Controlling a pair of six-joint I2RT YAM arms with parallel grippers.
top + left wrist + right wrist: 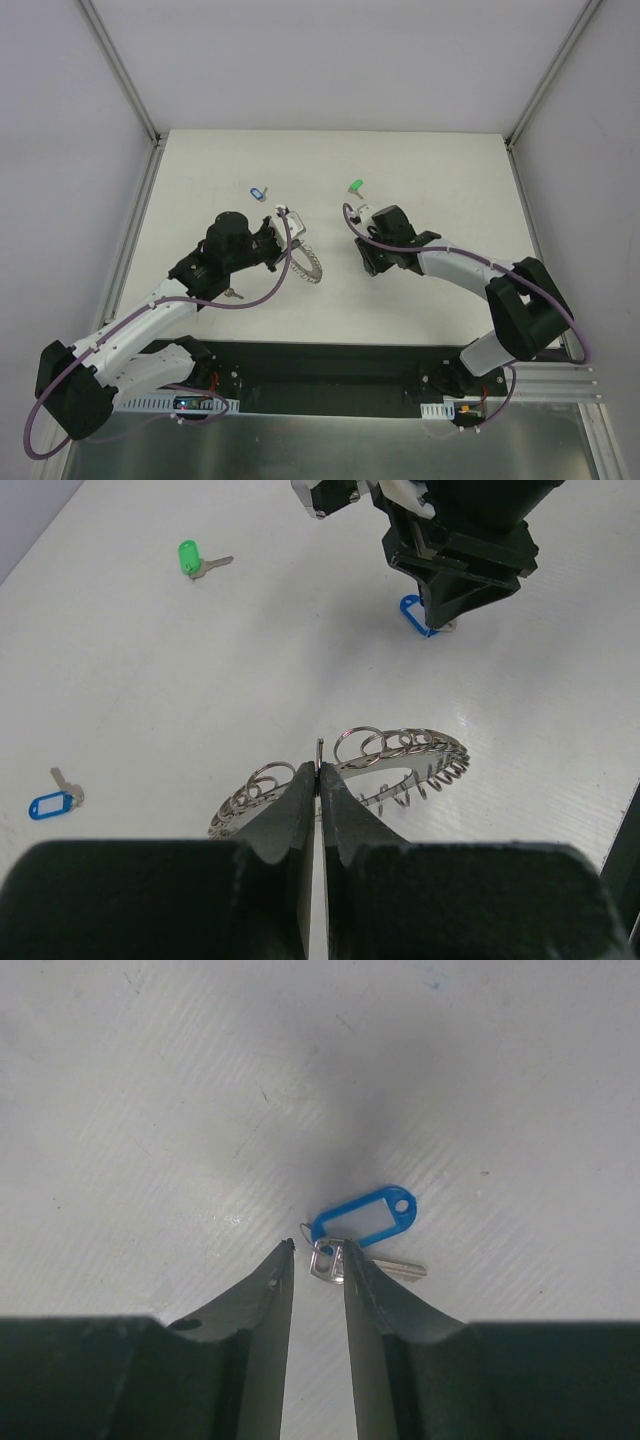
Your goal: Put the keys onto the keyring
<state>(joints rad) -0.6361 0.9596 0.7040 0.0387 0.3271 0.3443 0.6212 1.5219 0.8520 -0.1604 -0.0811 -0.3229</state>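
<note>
The keyring (pixel 400 755), a silver ring edged with small wire loops, is tilted up off the table in front of my left gripper (pixel 320 772), which is shut on one thin loop at its near rim. In the top view the keyring (pixel 309 264) sits between the two arms. A key with a blue tag (pixel 365 1215) lies flat on the table. My right gripper (pixel 318 1251) is lowered over it and open, with the key's silver head (pixel 328 1260) between the fingertips and against the right one. The blade (pixel 402 1270) sticks out to the right.
A green-headed key (pixel 355 186) lies at the back middle of the table, and another blue-tagged key (pixel 258 192) at the back left. In the left wrist view the green key (pixel 190 558) and that blue one (pixel 50 803) lie well apart. Grey walls enclose the table.
</note>
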